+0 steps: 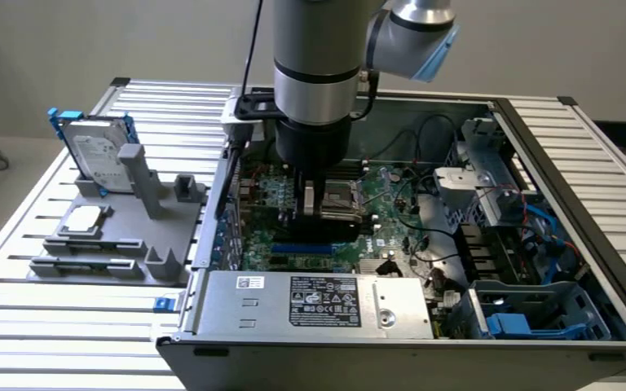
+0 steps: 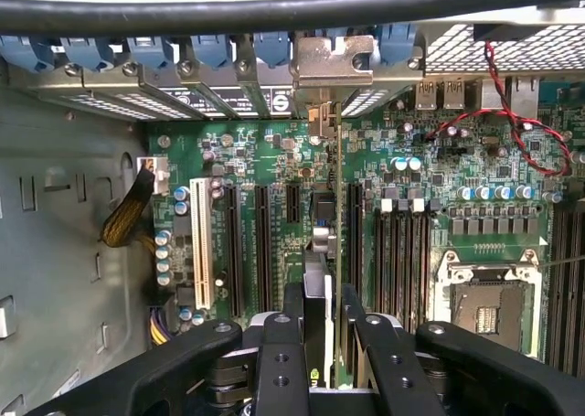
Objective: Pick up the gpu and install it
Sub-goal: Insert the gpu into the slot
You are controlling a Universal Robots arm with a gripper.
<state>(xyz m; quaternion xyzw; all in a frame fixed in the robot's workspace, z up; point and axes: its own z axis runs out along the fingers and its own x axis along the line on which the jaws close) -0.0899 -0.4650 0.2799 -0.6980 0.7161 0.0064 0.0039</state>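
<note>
Soft, even light falls from above in the exterior view: the slatted table (image 1: pixel 30 309) outside the computer case (image 1: pixel 400 366) is bright and pale, while the inside of the case is dimmer, darkest beneath the arm (image 1: pixel 310 81). In the wrist view the motherboard (image 2: pixel 265 160) inside the case is evenly lit. The strip beyond the case's rear wall is blown out to white, and the gripper (image 2: pixel 320 297) around the gpu (image 2: pixel 317 251) is a near-black mass with faint highlights.

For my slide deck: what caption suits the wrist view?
The fingers hold the gpu edge-on at the slots of the motherboard inside the computer case.
</note>
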